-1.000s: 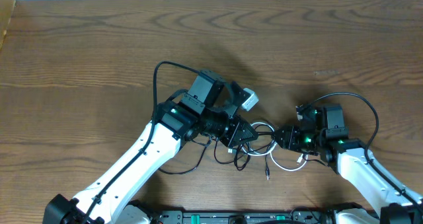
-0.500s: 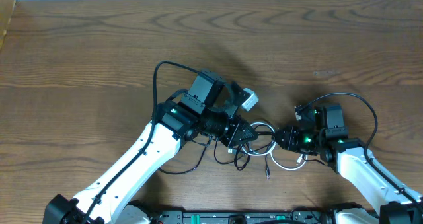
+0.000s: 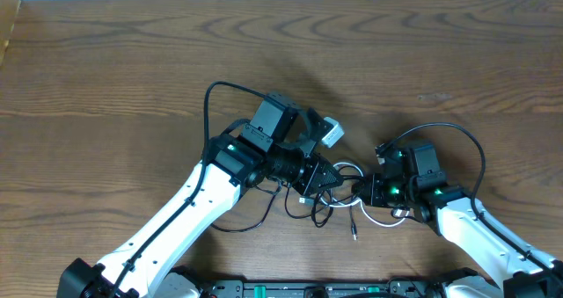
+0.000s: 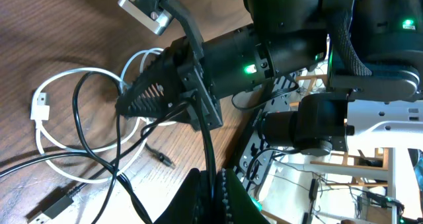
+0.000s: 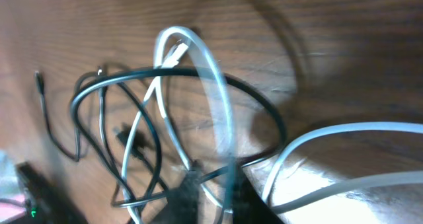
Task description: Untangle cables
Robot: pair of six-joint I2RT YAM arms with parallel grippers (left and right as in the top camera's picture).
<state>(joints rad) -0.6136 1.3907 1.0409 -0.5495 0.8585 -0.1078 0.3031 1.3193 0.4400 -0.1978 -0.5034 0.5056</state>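
At the knot of cables (image 3: 341, 212), now pinches from both sides, with left gripper (image 3: 331, 180) clenched on a black cable (image 4: 207, 141) and right gripper (image 3: 361, 189) just moved in and clamped on its loops, enabling separation.

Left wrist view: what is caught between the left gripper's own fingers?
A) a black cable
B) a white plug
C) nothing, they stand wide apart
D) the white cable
A: a black cable runs up from between the shut fingers of the left gripper; the white cable lies off to one side.
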